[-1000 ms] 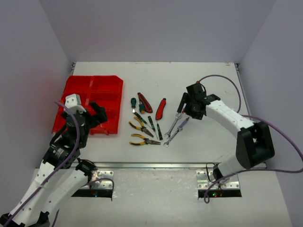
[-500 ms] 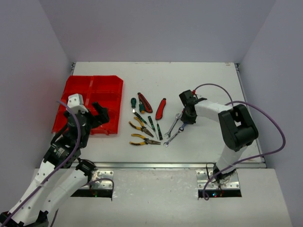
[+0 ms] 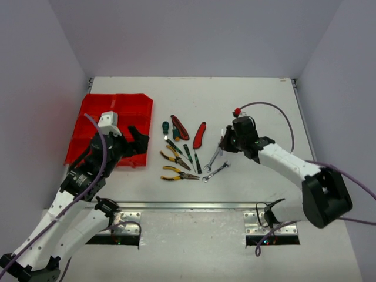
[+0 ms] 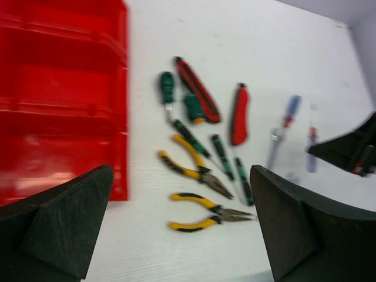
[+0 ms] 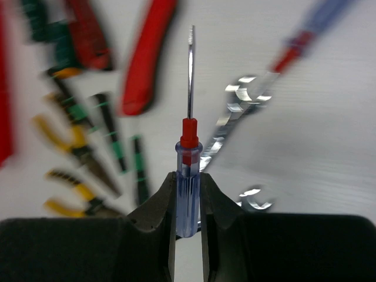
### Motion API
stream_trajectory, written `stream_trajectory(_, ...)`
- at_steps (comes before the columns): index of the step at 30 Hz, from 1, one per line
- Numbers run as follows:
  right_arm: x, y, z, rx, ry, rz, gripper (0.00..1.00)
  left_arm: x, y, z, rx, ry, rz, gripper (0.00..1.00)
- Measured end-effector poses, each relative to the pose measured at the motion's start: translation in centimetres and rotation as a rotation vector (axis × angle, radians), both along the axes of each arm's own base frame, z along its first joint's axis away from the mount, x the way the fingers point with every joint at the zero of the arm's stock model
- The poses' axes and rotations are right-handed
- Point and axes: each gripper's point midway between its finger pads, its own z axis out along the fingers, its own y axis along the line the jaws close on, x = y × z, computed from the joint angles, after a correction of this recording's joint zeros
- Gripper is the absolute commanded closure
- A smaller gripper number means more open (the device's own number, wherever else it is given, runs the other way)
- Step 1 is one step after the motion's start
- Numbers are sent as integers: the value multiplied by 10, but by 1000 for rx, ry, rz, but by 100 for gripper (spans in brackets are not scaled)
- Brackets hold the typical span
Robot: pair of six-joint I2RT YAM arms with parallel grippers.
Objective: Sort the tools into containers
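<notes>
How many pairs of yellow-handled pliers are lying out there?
2, both on the table right of the red tray: the farther pliers lie mid-cluster, the nearer pliers just below them in the top view. None appears hidden.

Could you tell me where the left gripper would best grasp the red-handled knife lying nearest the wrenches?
Across the middle of the handle, from straight above. The red-handled knife lies flat, long and narrow, with bare table on both sides at mid-length, so the open left gripper could likely straddle it, closing across its width.
</notes>
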Motion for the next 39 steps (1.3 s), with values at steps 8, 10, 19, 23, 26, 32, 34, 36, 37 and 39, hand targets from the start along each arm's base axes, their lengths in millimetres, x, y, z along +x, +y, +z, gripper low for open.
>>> stream_trajectory(8, -130, 145, 126, 443, -359, 954, 99, -12, -116, 19, -480, 7, -472, 9)
stream_trajectory(10, -150, 153, 132, 471, -365, 1046, 100, -14, -130, 21, -541, 34, -536, 16)
stream_trajectory(19, -156, 161, 147, 478, -381, 1092, 100, -34, -154, 47, -675, 17, -674, 39)
stream_trajectory(23, -145, 166, 152, 462, -388, 1065, 100, -45, -159, 46, -693, 27, -704, 61)
stream_trajectory(26, -142, 167, 153, 459, -388, 1050, 100, -47, -161, 44, -693, 31, -710, 84)
stream_trajectory(32, -143, 170, 162, 478, -385, 1042, 100, -39, -157, 35, -658, 30, -668, 100)
stream_trajectory(34, -143, 170, 162, 480, -377, 1035, 94, -38, -156, 34, -647, 35, -657, 100)
stream_trajectory(36, -142, 170, 162, 482, -377, 1030, 70, -37, -155, 35, -637, 35, -650, 100)
stream_trajectory(37, -142, 170, 163, 483, -380, 1028, 50, -36, -155, 36, -630, 35, -643, 100)
stream_trajectory(39, -140, 171, 164, 483, -389, 1020, 10, -33, -152, 38, -614, 33, -622, 100)
